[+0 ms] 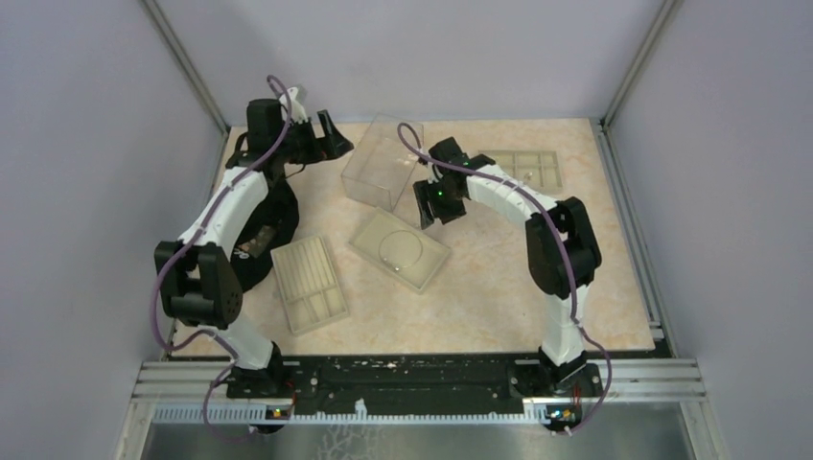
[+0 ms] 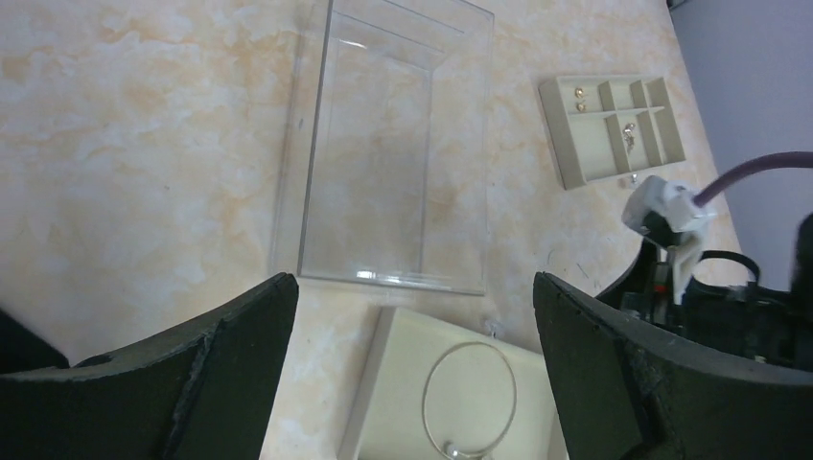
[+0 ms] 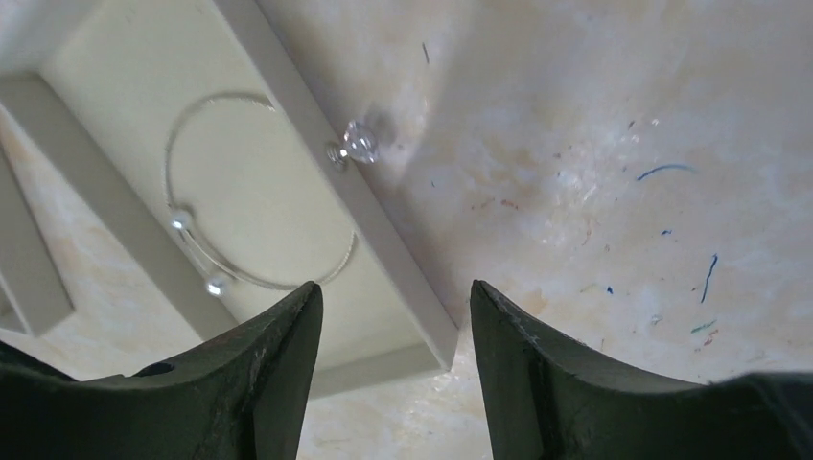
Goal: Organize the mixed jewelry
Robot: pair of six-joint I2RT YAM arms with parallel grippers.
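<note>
The thin silver wire hoop lies flat in a shallow beige tray at mid-table. A tiny crystal stud rests at that tray's rim. More tiny gold and silver pieces sit in the compartmented tray, and one lies on the table beside it. My right gripper hovers open over the shallow tray's corner, holding nothing. At the back left my left gripper is wide open and holds nothing.
A clear plastic box stands between the two grippers at the back. A ridged beige tray lies near the left arm. Grey walls close in the table on three sides.
</note>
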